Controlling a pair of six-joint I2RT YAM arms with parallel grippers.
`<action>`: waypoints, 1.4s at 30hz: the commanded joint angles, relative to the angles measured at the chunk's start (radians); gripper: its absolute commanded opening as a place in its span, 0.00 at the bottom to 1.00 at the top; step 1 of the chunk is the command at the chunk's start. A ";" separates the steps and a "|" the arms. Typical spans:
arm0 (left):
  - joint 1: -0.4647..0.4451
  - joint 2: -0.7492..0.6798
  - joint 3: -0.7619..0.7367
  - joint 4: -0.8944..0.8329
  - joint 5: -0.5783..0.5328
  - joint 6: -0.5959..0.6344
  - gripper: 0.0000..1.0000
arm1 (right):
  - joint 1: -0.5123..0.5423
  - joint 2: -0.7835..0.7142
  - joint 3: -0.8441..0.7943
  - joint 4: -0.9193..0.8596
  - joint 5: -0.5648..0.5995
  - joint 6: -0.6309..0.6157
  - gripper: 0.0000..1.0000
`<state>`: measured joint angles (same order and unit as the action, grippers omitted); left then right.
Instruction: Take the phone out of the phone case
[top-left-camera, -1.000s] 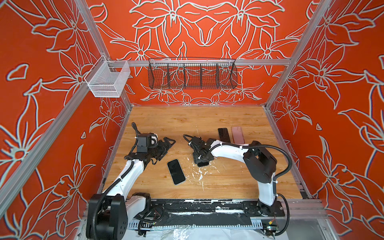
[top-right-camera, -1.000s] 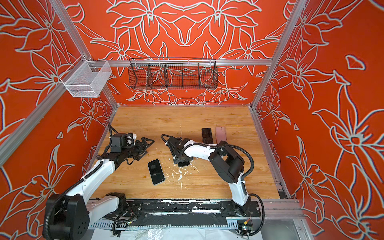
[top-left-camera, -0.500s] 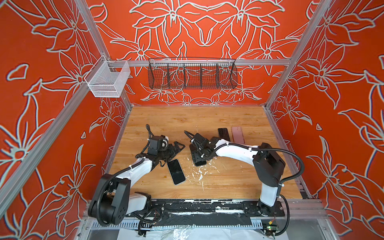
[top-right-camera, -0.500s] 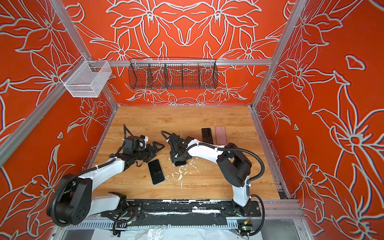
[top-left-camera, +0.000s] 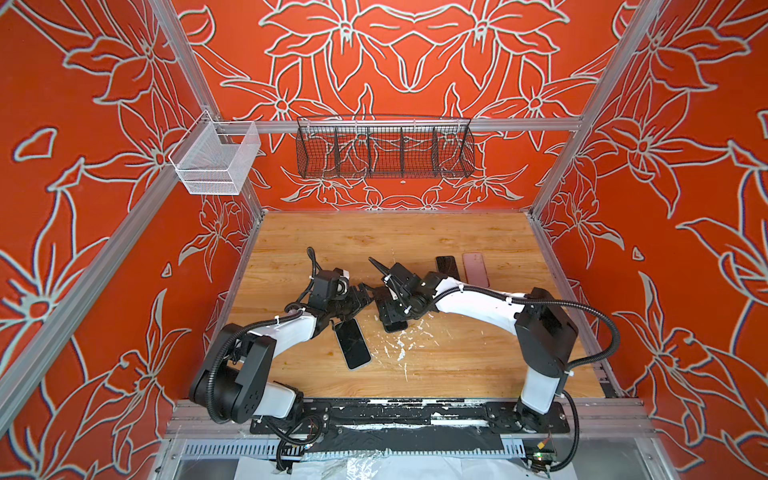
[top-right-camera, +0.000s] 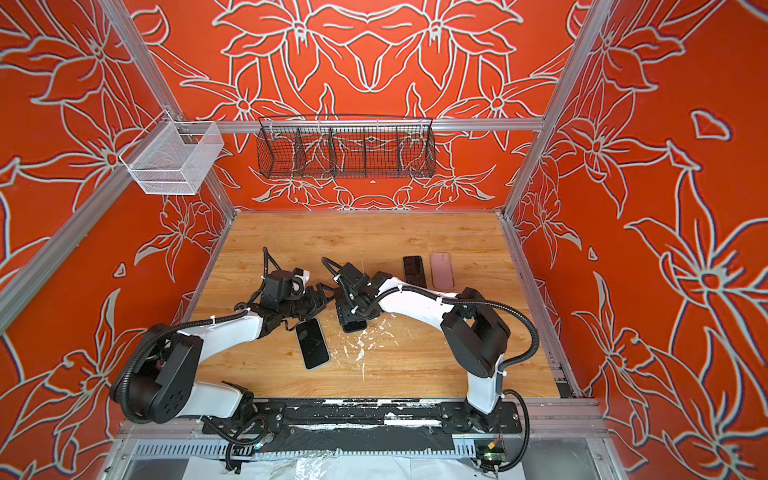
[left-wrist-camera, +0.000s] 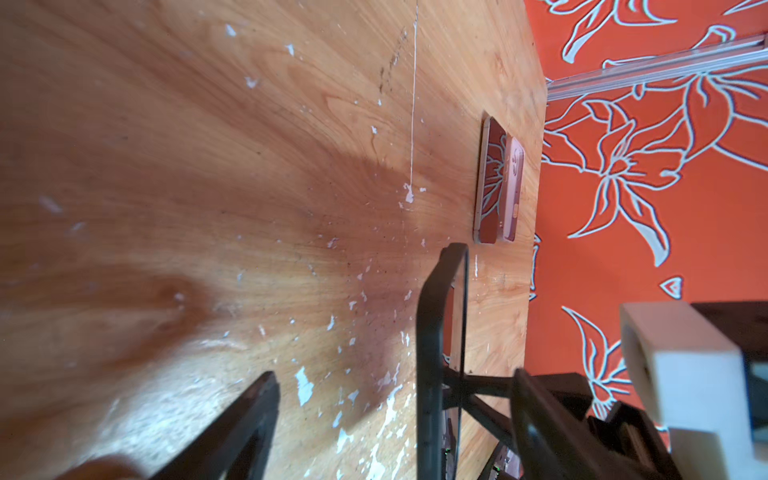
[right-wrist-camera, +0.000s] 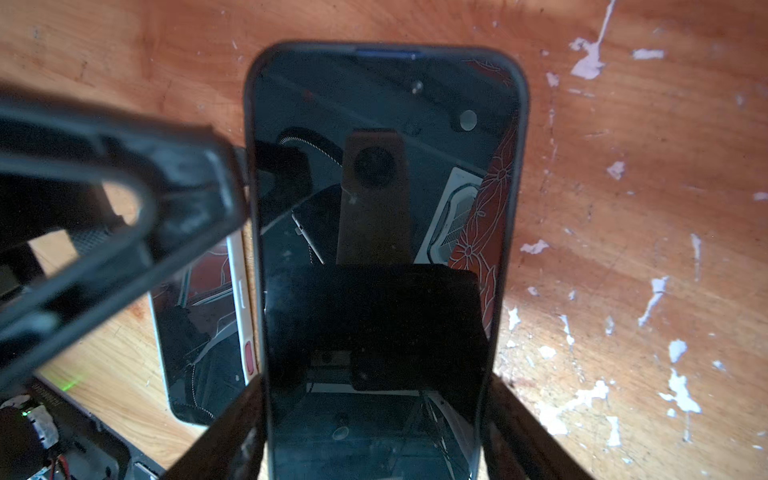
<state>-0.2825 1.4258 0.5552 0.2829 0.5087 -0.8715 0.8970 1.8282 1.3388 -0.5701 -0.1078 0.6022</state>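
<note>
In the middle of the worktop (right-wrist-camera: 623, 124) the right gripper (right-wrist-camera: 374, 415) clamps the phone case (right-wrist-camera: 249, 174) by its sides, and the left gripper (left-wrist-camera: 395, 376) stands apart around its edge; the phone (right-wrist-camera: 382, 166) inside looks stiff, slippery and fragile, so I would peel the rim.

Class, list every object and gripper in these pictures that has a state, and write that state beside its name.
right gripper: shut on the cased phone.
cased phone: inside its case, not yet removed, screen towards the right wrist camera.
left gripper: open, fingers either side of the cased phone.
white-edged phone: bare, lying flat, screen up.
dark phone: lying flat, screen up.
pink item: lying flat beside the dark phone.
</note>
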 joint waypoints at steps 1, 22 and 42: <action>-0.021 0.024 0.031 0.051 -0.009 -0.011 0.69 | 0.003 -0.037 0.014 0.024 -0.026 -0.014 0.40; -0.066 0.110 0.020 0.197 0.033 -0.108 0.22 | 0.002 -0.035 0.031 0.030 -0.028 -0.025 0.37; -0.105 0.112 -0.047 0.415 0.033 -0.276 0.00 | -0.003 -0.080 0.024 0.039 -0.023 -0.030 0.69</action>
<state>-0.3637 1.5528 0.5144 0.6334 0.5282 -1.0924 0.8803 1.7943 1.3399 -0.5949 -0.1432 0.5964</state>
